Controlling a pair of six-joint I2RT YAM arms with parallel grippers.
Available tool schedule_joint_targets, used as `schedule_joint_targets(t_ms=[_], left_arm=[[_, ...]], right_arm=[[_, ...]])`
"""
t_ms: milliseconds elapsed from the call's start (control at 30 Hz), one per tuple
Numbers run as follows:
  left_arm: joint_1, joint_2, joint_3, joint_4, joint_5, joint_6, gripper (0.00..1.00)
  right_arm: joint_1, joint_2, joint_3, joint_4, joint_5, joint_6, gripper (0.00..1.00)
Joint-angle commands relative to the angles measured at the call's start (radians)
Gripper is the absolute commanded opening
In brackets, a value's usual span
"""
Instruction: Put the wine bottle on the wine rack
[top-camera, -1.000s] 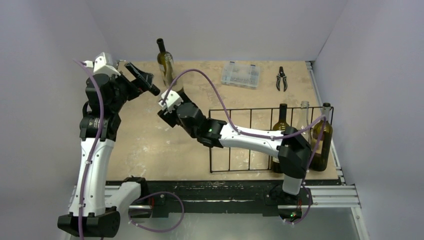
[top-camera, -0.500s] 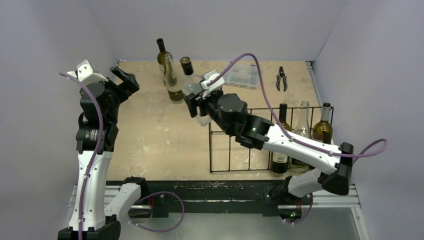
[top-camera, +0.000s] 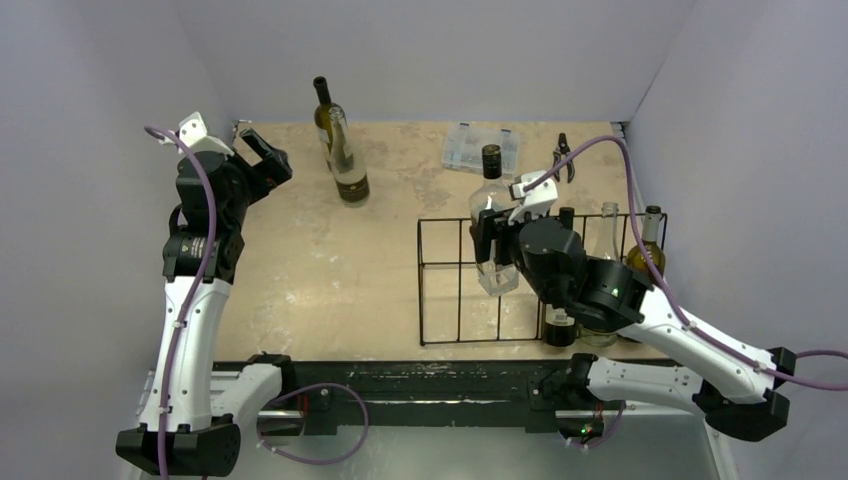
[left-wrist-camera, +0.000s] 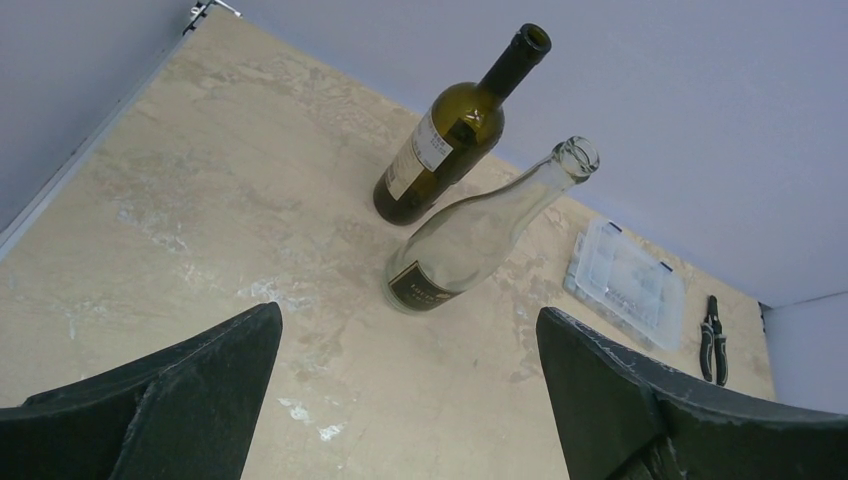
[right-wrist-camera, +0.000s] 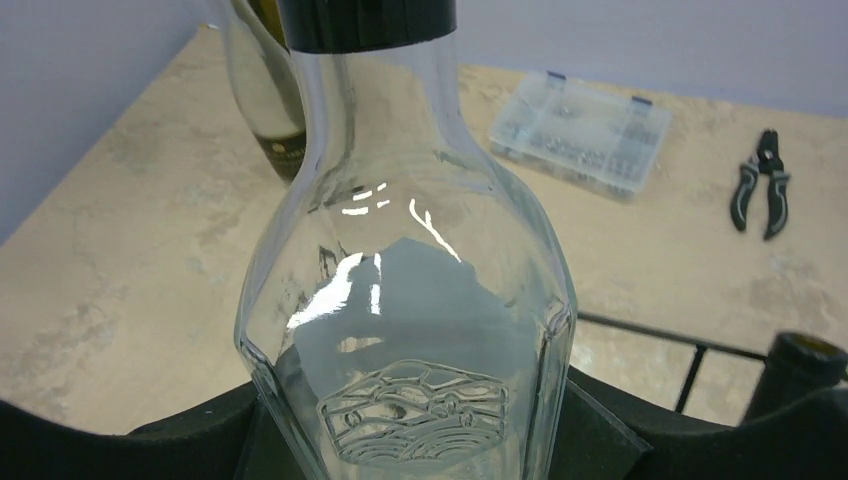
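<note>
Gripping the clear wine bottle (top-camera: 489, 205) by its lower body, the right gripper (top-camera: 492, 245) has both fingers (right-wrist-camera: 150, 440) clenched on the glass. It holds the bottle upright at the left-middle slots of the wine rack (top-camera: 440, 300); whether the base touches the table (top-camera: 330, 270) cannot be told. Three other bottles (top-camera: 650, 262) stand at the rack's right end. The left gripper (top-camera: 268, 158) hovers far left, fingers spread wide around nothing, facing a dark green bottle (left-wrist-camera: 440, 150) and a pale labelled bottle (left-wrist-camera: 470, 235)
</note>
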Motion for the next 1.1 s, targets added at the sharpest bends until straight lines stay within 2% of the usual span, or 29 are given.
schedule_joint_targets(t_ms=[0, 300, 500, 833, 1067], left_arm=[[0.004, -0.001, 0.027, 0.029, 0.053, -0.014, 0.99], [0.004, 0.014, 0.028, 0.029, 0.080, -0.027, 0.97], [0.001, 0.009, 0.022, 0.037, 0.084, -0.030, 0.97], [-0.006, 0.010, 0.020, 0.038, 0.081, -0.025, 0.96], [-0.006, 0.008, 0.020, 0.041, 0.087, -0.027, 0.96]], right_arm=[[-0.005, -0.096, -0.025, -0.130, 0.064, 0.201, 0.00], [-0.007, -0.125, -0.074, -0.376, 0.110, 0.432, 0.00], [-0.012, -0.100, -0.132, -0.414, 0.150, 0.546, 0.00], [-0.062, -0.030, -0.269, -0.336, 0.141, 0.597, 0.00], [-0.085, 0.002, -0.322, -0.265, 0.152, 0.567, 0.00]])
